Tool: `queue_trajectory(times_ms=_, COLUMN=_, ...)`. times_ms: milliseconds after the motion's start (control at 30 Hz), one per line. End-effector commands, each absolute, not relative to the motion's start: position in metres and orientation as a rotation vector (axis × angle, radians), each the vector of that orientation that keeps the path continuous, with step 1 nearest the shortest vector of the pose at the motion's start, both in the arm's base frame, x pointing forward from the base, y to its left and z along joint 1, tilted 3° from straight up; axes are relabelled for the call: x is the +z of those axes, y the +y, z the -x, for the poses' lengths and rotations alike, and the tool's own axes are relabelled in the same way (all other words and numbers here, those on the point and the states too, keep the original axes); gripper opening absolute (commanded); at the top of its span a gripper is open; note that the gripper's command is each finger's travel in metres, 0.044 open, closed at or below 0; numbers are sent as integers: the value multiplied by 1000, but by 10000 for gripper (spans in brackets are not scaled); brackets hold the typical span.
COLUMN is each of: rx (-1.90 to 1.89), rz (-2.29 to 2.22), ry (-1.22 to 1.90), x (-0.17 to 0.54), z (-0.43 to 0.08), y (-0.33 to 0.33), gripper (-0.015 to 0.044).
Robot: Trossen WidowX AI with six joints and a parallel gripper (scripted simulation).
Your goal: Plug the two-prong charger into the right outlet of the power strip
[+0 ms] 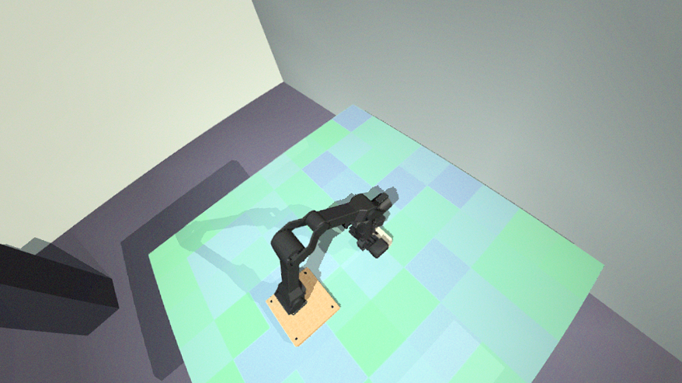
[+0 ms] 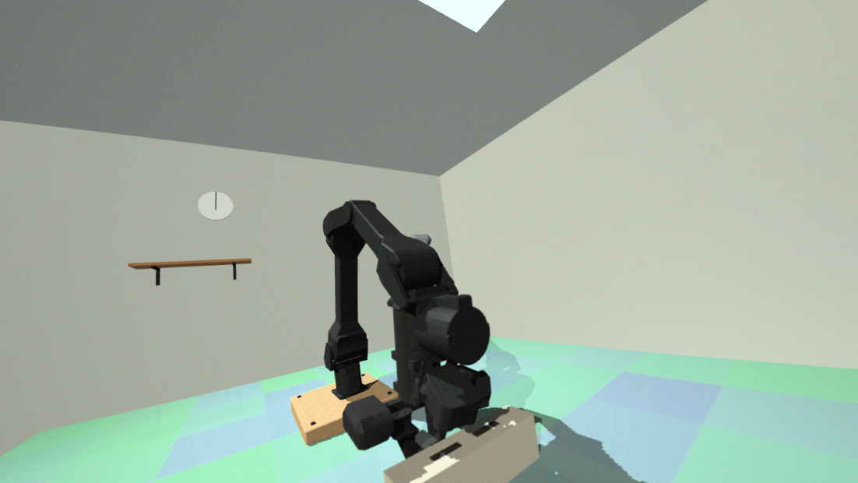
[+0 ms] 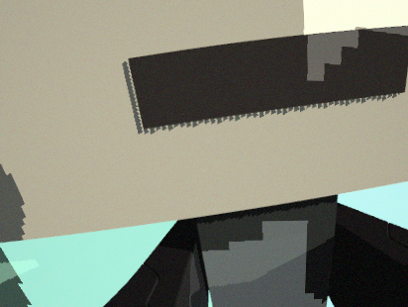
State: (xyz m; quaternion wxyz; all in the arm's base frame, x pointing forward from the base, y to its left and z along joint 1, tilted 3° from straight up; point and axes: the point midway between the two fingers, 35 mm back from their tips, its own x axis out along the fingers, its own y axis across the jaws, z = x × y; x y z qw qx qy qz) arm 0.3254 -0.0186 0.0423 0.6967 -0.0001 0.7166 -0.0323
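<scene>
In close, we had the charger (image 3: 257, 259) clamped between the fingers of the hand (image 1: 370, 240) (image 2: 415, 438) (image 3: 247, 210), presumably to keep it square for a straight double-prong push; its upper end met the lower edge of the power strip (image 1: 385, 235) (image 2: 520, 447) (image 3: 74, 134) in the wrist view, prongs out of sight, contact and seating unreadable. Beyond that edge lay a dark recess (image 3: 238, 81), left or right outlet not certain. Farther back, the wooden base plate (image 1: 322, 310) (image 2: 311, 414) carried the arm, likely steadying its reach over the table (image 1: 382, 329) (image 2: 630, 414).
</scene>
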Motion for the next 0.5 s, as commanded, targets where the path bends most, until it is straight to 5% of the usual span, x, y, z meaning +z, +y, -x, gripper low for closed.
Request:
queue_trajectory(times_ms=0, rx=-76, rz=-3, ry=1569, x=43, z=-337, y=-19, gripper=0)
queue_trajectory(times_ms=467, rx=-76, rz=-3, ry=1569, x=43, z=-339, y=-19, gripper=0)
